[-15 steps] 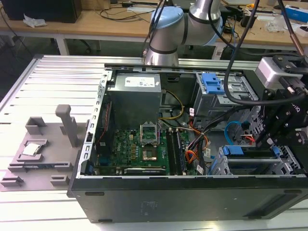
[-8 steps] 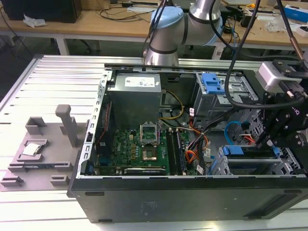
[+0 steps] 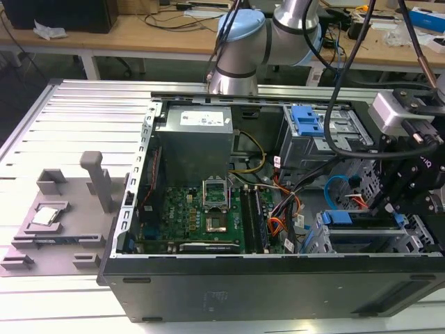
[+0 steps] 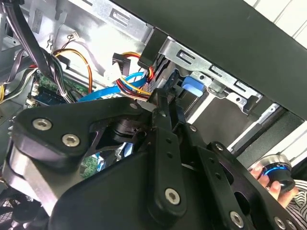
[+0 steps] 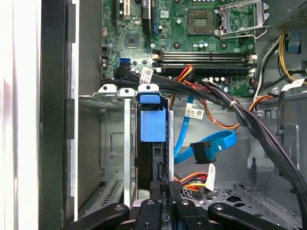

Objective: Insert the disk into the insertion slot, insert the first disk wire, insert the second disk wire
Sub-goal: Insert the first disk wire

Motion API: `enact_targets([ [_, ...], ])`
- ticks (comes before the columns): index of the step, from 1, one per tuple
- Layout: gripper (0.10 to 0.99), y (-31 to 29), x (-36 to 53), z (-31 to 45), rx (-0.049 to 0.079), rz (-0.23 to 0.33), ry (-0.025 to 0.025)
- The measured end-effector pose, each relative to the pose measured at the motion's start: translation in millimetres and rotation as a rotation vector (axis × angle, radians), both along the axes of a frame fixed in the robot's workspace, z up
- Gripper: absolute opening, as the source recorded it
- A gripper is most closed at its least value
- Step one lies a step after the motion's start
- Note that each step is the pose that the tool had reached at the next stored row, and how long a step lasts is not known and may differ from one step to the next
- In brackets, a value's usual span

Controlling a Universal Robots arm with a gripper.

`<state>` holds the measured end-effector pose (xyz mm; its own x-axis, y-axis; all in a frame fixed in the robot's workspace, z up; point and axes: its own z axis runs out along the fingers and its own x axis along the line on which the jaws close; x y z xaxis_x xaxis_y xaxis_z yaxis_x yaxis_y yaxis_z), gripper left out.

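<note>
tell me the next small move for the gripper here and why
Probably opening the fingers to let go of the disk, then a short lift of the gripper up and away from it. The disk in its blue carrier already sits in the insertion slot, while the black connector with red and yellow wires beside it and the blue cable's plug appear unplugged.

From my screen the disk (image 5: 152, 125) shows a bright blue carrier, and the insertion slot (image 5: 112, 143) is bare silver sheet metal with a perforated patch. The motherboard (image 5: 139, 38) is dark green, dotted with black chips. A sky-blue ribbon cable (image 5: 218, 141) ends in a black plug, and the power wires (image 5: 192, 179) run red, yellow, orange and black. The computer case (image 3: 264, 285) is matte black. The table (image 3: 76, 111) is pale silver with ribbed stripes, and a flat grey fixture (image 3: 62, 209) sits near its edge at the exterior view's left. The arm (image 3: 240, 31) is silver with pale blue caps.
</note>
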<state>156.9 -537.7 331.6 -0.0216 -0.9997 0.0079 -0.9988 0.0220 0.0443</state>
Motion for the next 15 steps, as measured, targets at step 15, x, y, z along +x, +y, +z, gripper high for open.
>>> enact_targets([
  [15, 0.106, 4.4, -0.3, 53.5, -0.002, 0.0, -0.0006],
])
